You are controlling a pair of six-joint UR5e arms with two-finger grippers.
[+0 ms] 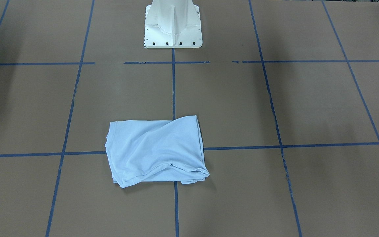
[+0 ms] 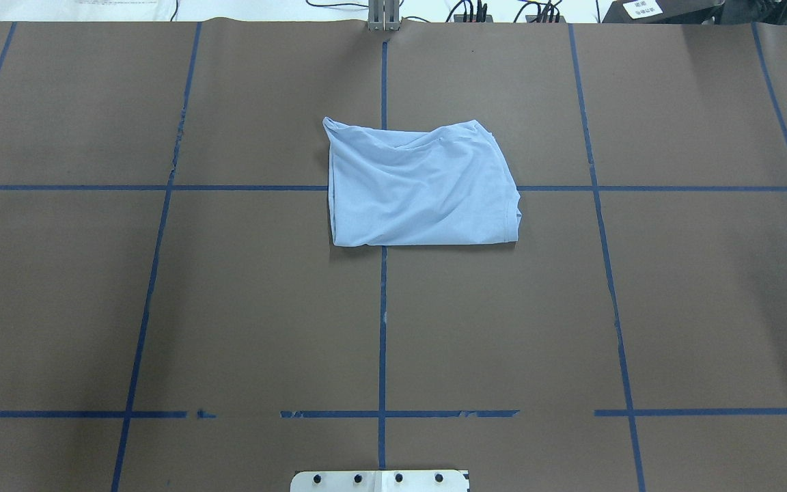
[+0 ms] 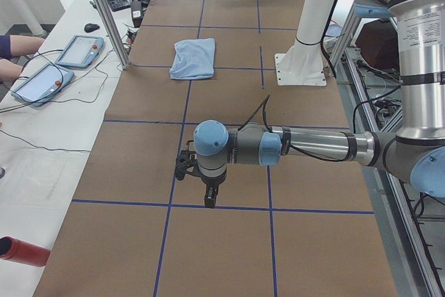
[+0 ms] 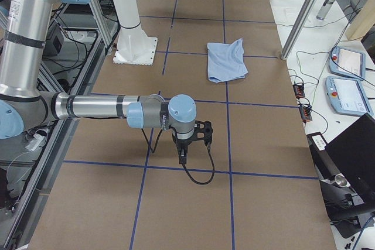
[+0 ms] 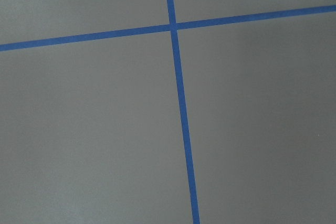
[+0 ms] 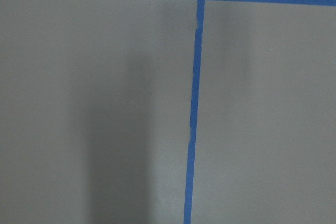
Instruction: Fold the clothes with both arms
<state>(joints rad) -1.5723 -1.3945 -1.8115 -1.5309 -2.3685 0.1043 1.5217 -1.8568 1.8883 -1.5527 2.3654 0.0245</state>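
T-shirt point(image 2: 421, 188) folded, rough rectangle, on counter point(image 2: 161, 307) at 12 o'clock from base point(image 2: 380, 480). Well apart from it: left fingers point(image 3: 208, 198) & right fingers point(image 4: 183, 156); spread can't tell.

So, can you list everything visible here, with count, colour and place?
T-shirt: 1, pale blue, folded, mid-table across the centre line.
Table: 1, brown cover.
Tape lines: several, blue, grid on the table.
Pedestal base: 1, white, on the table, robot's side.
Pendants: 2, grey-blue, white side bench.
Cylinder: 1, red, bench end.
Person's arm: 1, dark sleeve, at the bench.
Left arm: 1, grey with blue caps, over bare table; fingers state unclear.
Right arm: 1, same colours, over bare table at the opposite end.
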